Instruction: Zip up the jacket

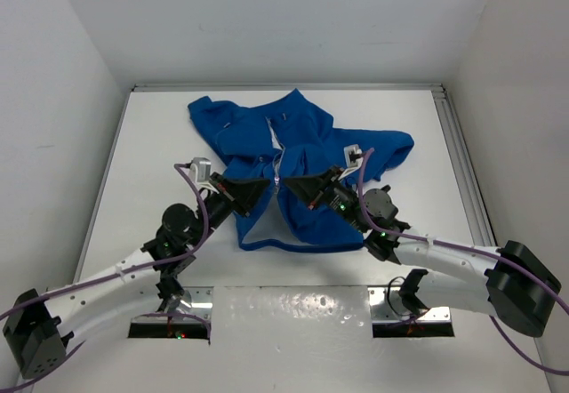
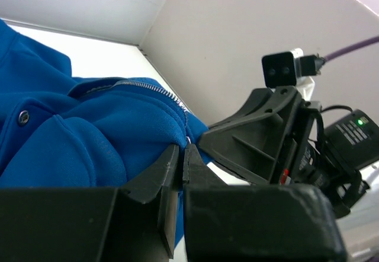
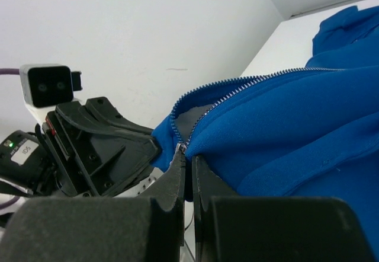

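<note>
The royal-blue jacket (image 1: pixel 302 148) lies spread on the white table, collar to the far side. Its light front zipper (image 1: pixel 278 157) is open along most of its length. My left gripper (image 1: pixel 267 186) is shut on the jacket's front edge just left of the zipper's lower part, and blue fabric sits between its tips in the left wrist view (image 2: pixel 182 152). My right gripper (image 1: pixel 292 185) is shut on the opposite edge. In the right wrist view (image 3: pixel 188 160) its tips pinch blue fabric right at the small metal slider (image 3: pixel 183 149). The zipper teeth (image 3: pixel 249 84) run apart above it. The two grippers face each other, almost touching.
The white table (image 1: pixel 151 144) is enclosed by pale walls at the back and both sides. A metal rail (image 1: pixel 458 153) runs along the right edge. The jacket's hem (image 1: pixel 293 244) hangs toward the arm bases at the near edge.
</note>
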Motion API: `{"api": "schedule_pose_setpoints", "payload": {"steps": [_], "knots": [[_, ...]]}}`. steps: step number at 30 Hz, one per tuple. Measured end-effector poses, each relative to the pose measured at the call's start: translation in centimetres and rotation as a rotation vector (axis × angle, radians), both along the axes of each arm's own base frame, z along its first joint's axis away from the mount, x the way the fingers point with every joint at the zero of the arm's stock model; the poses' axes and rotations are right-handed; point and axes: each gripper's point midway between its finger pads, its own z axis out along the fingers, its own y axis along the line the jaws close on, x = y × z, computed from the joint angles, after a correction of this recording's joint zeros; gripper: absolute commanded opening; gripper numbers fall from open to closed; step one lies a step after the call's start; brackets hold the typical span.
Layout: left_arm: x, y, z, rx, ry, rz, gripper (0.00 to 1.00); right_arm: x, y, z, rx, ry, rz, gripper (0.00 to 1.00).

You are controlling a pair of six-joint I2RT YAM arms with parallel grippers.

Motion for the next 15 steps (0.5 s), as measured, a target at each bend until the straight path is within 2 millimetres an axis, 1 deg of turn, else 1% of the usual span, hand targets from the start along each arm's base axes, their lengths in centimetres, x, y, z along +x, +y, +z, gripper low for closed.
{"api": "schedule_pose_setpoints", "payload": {"steps": [2,10,15], "knots": [[-0.4,0.0,0.0,0.007,0.003,-0.017,0.00,-0.2,0.1,-0.1,-0.003,0.002,0.015,0.00],[-1.2,-0.5,0.5,0.055,0.071,-0.069,0.00,-0.9,0.4,-0.2,-0.015,-0.001,0.060,0.00],[-1.5,-0.5,-0.3,0.048,0.148,-0.080,0.00,-1.4,0.5,0.3,-0.006,-0.020,0.086,0.00]]}}
